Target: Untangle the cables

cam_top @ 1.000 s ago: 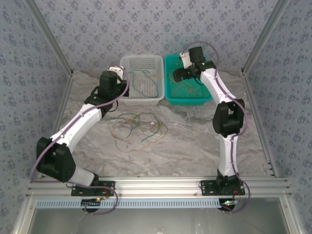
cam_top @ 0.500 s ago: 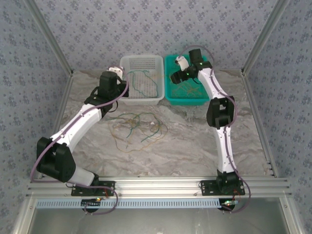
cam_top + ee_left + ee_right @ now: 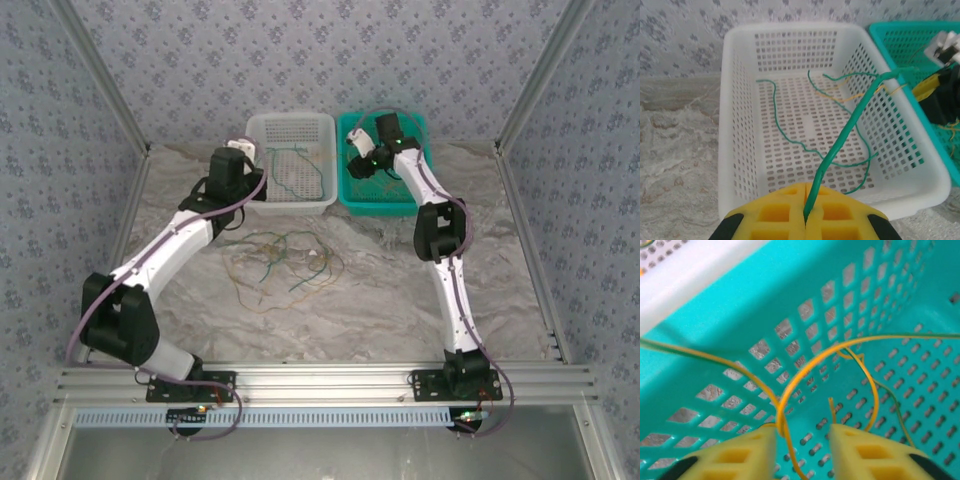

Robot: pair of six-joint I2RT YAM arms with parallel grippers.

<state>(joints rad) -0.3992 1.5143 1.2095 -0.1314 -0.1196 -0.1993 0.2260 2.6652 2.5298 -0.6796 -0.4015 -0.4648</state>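
Note:
A loose tangle of dark green and yellowish cables (image 3: 285, 262) lies on the marbled table in front of the baskets. My left gripper (image 3: 805, 201) hovers at the near rim of the white basket (image 3: 727, 125), shut on one green cable (image 3: 850, 120) that rises away over the basket. More thin green and yellow strands lie on that basket's floor. My right gripper (image 3: 802, 437) is low inside the teal basket (image 3: 805, 290), jaws apart with a gap. A yellow cable (image 3: 805, 370) loops between them and touches the left finger (image 3: 752, 450).
The white basket (image 3: 290, 205) and the teal basket (image 3: 378, 207) stand side by side at the back of the table. Patterned walls and metal frame posts enclose the space. The left arm (image 3: 170, 245) reaches diagonally across the table's left half.
The right arm has swung left and down into the teal basket's left part, and its jaws have narrowed around the yellow cable. The left arm has lowered slightly, still gripping.

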